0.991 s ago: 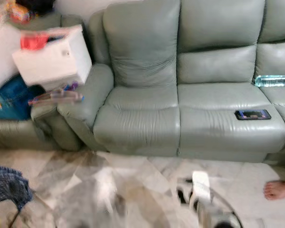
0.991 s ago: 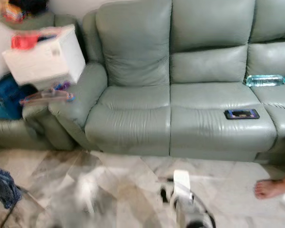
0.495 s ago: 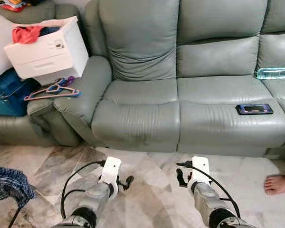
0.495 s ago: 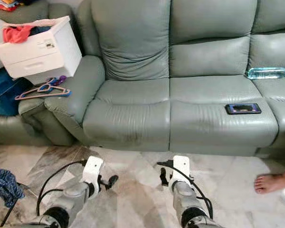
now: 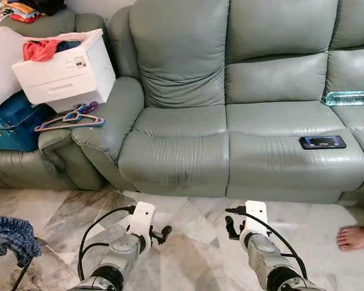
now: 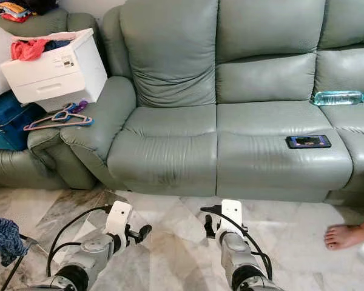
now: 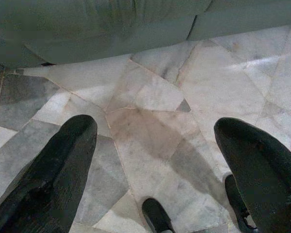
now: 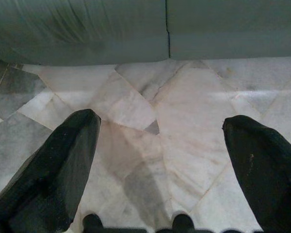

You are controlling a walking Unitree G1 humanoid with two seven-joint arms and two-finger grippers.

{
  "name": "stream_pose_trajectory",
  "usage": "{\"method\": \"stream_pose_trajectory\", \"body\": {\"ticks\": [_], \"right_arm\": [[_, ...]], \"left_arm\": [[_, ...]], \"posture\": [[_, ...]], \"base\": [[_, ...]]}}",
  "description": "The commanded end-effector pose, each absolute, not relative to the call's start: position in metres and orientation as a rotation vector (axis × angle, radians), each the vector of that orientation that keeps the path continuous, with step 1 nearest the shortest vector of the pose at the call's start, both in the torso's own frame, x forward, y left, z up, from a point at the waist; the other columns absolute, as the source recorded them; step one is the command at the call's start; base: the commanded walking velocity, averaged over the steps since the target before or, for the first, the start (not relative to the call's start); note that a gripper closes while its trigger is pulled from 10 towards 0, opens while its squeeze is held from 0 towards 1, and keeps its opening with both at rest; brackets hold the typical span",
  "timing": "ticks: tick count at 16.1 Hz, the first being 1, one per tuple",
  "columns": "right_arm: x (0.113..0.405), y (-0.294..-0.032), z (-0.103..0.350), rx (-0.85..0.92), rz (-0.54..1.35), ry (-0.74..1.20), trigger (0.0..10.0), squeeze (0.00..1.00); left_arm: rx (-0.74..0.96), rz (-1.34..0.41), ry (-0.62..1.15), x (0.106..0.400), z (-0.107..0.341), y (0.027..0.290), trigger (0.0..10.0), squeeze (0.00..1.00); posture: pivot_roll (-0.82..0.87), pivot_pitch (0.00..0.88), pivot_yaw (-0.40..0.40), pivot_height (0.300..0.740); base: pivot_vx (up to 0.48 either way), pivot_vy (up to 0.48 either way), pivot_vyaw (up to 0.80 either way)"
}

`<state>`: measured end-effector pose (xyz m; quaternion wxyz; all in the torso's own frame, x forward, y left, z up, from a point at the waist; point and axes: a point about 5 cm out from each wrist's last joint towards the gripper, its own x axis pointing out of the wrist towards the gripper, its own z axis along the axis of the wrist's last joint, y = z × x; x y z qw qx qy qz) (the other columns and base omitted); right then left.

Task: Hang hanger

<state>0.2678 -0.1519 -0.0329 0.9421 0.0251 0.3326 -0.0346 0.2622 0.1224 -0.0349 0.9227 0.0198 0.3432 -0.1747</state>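
**Several hangers on the sofa arm, both grippers empty**

Two grippers hang low over the marble floor [image 5: 188, 254] in front of the grey sofa [image 5: 230, 121]. The left gripper [image 5: 161, 233] and the right gripper [image 5: 232, 227] each have their fingers spread apart, and the wrist views show bare tile between them, so neither holds anything.

The hangers [image 5: 70, 118], a small heap in pink, blue and purple, lie on the sofa's left armrest, just in front of the white box [image 5: 64, 73] with clothes piled in it. They are well apart from both grippers.

No rail or hook for hanging can be made out. Judging from this, a hanger is neither in hand nor hung; the robot would need to get to the armrest and take one, then find the place to hang it.

A phone [image 5: 322, 142] and a water bottle [image 5: 350, 98] rest on the right-hand seats. A person's bare foot [image 5: 355, 237] is on the floor at the right.
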Motion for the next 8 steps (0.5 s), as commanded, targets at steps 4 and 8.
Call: {"method": "stream_pose_trajectory", "body": {"ticks": [4, 8], "right_arm": [[0.268, -0.147, -0.033, 0.066, -0.073, 0.673, 10.0, 0.0], [0.229, -0.147, -0.061, 0.13, -0.167, 0.788, 10.0, 0.0]], "left_arm": [[0.055, -0.354, 0.708, 0.262, -0.035, 0.129, 10.0, 0.0], [0.203, -0.333, 0.86, 0.225, -0.06, 0.176, 10.0, 0.0]], "posture": [[-0.17, 0.0, 0.159, 0.74], [-0.15, 0.0, 0.317, 0.74]], "base": [[0.0, 0.0, 0.0], [0.0, 0.0, 0.0]]}}
